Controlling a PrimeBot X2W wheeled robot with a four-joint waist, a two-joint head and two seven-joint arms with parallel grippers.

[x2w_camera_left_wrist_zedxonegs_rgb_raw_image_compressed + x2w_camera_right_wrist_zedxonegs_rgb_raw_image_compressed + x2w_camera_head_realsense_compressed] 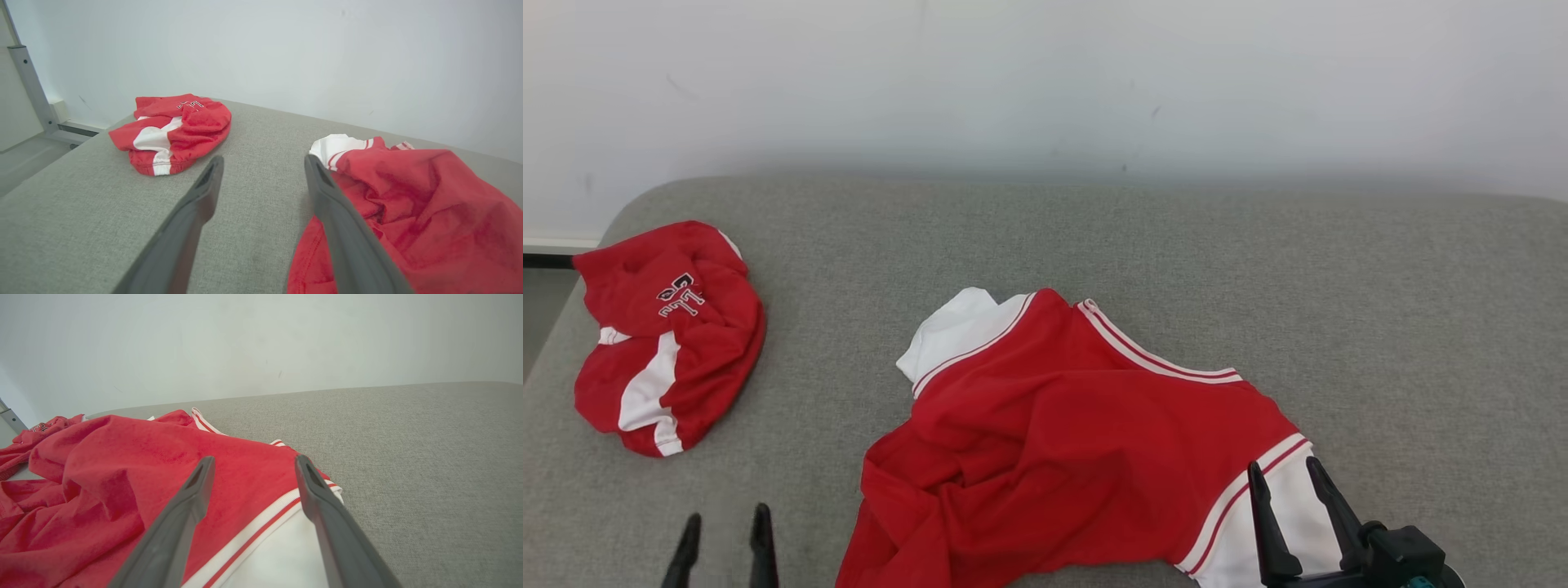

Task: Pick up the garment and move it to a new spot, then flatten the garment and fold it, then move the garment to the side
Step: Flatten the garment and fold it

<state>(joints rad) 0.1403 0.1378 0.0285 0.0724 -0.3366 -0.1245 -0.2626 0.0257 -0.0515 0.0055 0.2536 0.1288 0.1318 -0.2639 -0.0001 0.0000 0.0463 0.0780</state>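
Your right gripper [1282, 465], fingers wide and empty, hovers over the white near-right end of the red jersey [1062, 425]. Your left gripper [727, 514], equally wide, stands left of its crumpled edge.

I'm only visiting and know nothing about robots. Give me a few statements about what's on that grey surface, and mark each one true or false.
1. Two red-and-white garments lie on the grey surface: a bunched garment and a spread garment. True.
2. The two garments touch. False: bare surface separates them.
3. Both pairs of jaws stand open. True.
4. The right jaws clamp the white sleeve. False: they are open at it, gripping nothing.
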